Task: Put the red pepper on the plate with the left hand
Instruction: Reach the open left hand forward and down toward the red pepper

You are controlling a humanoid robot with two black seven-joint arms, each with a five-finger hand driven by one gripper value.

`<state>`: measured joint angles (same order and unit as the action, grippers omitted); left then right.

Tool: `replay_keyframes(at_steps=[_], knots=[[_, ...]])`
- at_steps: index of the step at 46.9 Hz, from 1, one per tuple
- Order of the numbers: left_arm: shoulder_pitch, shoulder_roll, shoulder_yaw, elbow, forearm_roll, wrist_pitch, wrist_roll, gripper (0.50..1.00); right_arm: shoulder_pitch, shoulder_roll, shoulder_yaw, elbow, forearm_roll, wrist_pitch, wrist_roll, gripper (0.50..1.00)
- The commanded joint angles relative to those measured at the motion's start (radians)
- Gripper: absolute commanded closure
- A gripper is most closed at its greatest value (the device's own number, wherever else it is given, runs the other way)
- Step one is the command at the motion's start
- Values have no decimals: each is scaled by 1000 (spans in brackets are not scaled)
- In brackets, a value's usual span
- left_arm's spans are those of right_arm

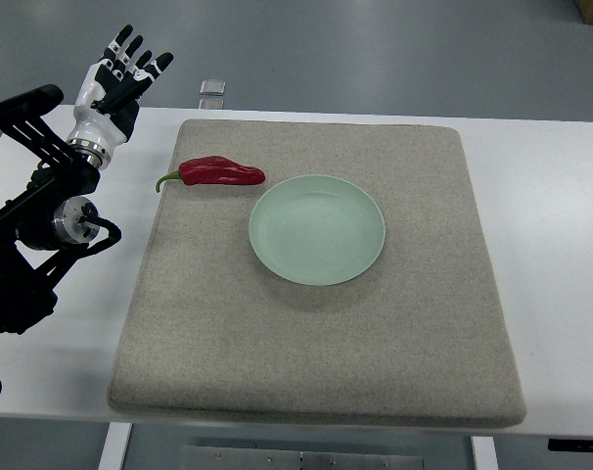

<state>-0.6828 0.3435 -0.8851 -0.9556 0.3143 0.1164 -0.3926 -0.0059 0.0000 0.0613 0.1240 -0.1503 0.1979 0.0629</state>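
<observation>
A red pepper (218, 172) with a green stem lies on the grey mat (316, 343), its stem pointing left. Just to its right sits a pale green plate (317, 229), with nothing on it, near the mat's middle. My left hand (123, 67) is raised at the upper left, beyond the table's far edge, well to the left of and behind the pepper. Its fingers are spread and hold nothing. My right arm does not show.
The mat lies on a white table (551, 196). A small clear object (213, 88) sits at the table's far edge behind the mat. My left arm's black links (32, 245) hang over the table's left side.
</observation>
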Motion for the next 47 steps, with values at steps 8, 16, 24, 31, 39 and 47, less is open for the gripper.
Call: replay_keyframes(at_steps=[8,16,24,31,39,47], knots=[[-34,14,38,0,291,83,6,570,0,0,0,0,0,0,0,568],[-69,31,123,31,503,147,9,600,1,0,0,-1,0,0,0,568],[-90,55,144,38,614,141,9,587,0,0,0,0,0,0,0,568],[-118,75,196,37,664,129,9,555,0,0,0,-1,0,0,0,568],[-146,101,272,40,726,92,3,508,0,0,0,0,0,0,0,568],[-146,101,273,46,847,97,15,525,0,0,0,-1,0,0,0,568]])
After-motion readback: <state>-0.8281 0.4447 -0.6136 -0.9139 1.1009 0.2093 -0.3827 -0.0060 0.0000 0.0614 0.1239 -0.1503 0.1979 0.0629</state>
